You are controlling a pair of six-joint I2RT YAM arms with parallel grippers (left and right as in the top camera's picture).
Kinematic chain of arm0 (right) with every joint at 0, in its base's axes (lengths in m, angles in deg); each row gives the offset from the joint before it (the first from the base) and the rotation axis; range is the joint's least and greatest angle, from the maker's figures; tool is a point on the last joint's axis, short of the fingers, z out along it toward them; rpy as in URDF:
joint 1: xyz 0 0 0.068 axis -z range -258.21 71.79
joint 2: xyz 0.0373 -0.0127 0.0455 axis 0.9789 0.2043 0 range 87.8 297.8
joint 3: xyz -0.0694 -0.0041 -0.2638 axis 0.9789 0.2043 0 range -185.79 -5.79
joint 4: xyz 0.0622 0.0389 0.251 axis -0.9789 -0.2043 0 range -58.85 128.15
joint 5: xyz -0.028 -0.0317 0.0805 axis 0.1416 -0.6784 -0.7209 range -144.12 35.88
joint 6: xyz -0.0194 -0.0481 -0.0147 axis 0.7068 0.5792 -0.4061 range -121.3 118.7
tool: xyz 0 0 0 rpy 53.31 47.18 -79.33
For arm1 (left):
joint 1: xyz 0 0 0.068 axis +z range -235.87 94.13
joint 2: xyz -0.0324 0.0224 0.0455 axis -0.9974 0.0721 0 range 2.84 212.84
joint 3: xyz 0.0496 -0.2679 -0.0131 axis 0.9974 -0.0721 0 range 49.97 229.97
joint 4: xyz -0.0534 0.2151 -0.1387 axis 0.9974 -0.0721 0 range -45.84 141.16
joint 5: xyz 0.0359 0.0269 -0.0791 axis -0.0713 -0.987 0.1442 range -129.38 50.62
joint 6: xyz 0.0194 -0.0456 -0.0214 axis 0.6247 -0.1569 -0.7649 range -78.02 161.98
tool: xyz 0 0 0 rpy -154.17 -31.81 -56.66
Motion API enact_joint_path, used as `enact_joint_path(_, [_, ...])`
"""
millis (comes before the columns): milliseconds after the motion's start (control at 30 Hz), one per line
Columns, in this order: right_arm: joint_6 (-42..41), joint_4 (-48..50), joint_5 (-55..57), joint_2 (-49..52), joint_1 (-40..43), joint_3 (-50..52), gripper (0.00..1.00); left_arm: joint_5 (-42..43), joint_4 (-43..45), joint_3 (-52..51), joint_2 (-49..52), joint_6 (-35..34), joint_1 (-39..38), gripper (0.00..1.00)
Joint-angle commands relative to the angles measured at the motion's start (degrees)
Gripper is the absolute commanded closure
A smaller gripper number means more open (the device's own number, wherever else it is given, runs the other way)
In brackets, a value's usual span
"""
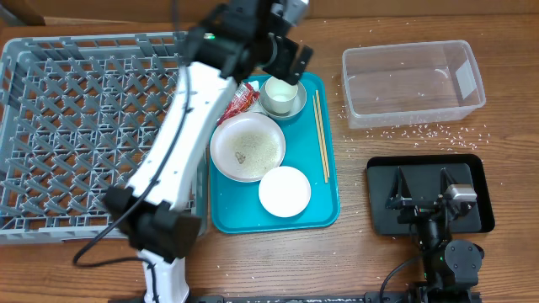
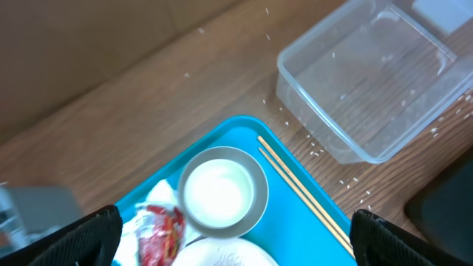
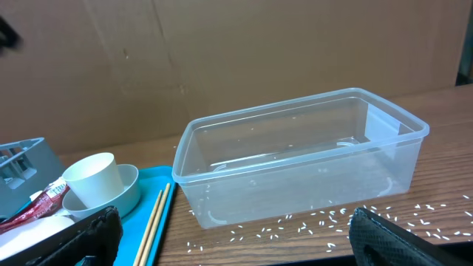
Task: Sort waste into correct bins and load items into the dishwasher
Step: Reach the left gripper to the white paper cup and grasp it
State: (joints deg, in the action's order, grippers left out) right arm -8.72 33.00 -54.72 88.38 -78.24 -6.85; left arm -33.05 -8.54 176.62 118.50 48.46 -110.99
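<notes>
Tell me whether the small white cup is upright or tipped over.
Upright: the cup stands mouth up inside the grey bowl on the teal tray; the overhead view looks straight into its opening.

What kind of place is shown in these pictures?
Probably a robot test bench staged as a dish-clearing station: a wooden table, a cardboard backdrop, a grey dish rack beside a teal tray, and rice grains scattered near a clear tub.
</notes>
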Motion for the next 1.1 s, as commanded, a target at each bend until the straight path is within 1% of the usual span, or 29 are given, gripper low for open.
enact_joint_path(0, [0.35, 0.31, 0.55, -0.42, 0.11, 0.59, 0.00, -1.11, 0.66, 1.27, 4.35, 1.66, -1.40, 0.00])
enact_joint_path(67, [0.35, 0.31, 0.55, -0.42, 0.11, 0.59, 0.00, -0.46, 1.20, 1.27, 6.38, 1.66, -1.99, 0.00])
enact_joint_path(100, [0.35, 0.31, 0.55, -0.42, 0.11, 0.59, 0.00, -0.48, 1.36, 1.27, 7.19, 1.66, -2.23, 0.03])
enact_joint_path(167, [0.35, 0.31, 0.55, -0.42, 0.11, 0.59, 0.00, -0.79, 1.68, 1.27, 9.25, 1.68, -2.64, 0.17])
enact_joint_path(200, [0.35, 0.31, 0.55, -0.42, 0.11, 0.59, 0.00, -0.96, 1.70, 1.27, 10.16, 1.68, -2.75, 0.26])
enact_joint_path(267, [0.35, 0.31, 0.55, -0.42, 0.11, 0.59, 0.00, -0.96, 1.64, 1.27, 11.80, 1.68, -2.93, 0.36])
enact_joint_path(333, [0.35, 0.31, 0.55, -0.42, 0.11, 0.59, 0.00, -0.98, 1.44, 1.27, 13.29, 1.68, -3.04, 0.37])
enact_joint_path(400, [0.35, 0.31, 0.55, -0.42, 0.11, 0.59, 0.00, -1.09, 1.29, 1.27, 14.49, 1.68, -3.06, 0.43])
enact_joint_path(567, [0.35, 0.31, 0.55, -0.42, 0.11, 0.59, 0.00, -5.68, 1.60, 1.27, 17.92, 1.38, -3.13, 0.54])
enact_joint_path(667, [0.35, 0.31, 0.55, -0.42, 0.11, 0.59, 0.00, -7.87, 1.60, 1.27, 19.98, -0.35, -3.13, 0.59])
enact_joint_path(733, [0.35, 0.31, 0.55, -0.42, 0.11, 0.59, 0.00, -7.80, 1.77, 1.20, 20.61, -0.52, -3.15, 0.62])
enact_joint_path(800, [0.35, 0.31, 0.55, -0.42, 0.11, 0.59, 0.00, -7.78, 1.88, 1.20, 21.05, -0.55, -3.23, 0.64])
enact_joint_path(1067, [0.35, 0.31, 0.55, -0.42, 0.11, 0.59, 0.00, -7.76, 1.27, 1.05, 21.97, -0.55, -4.35, 0.65])
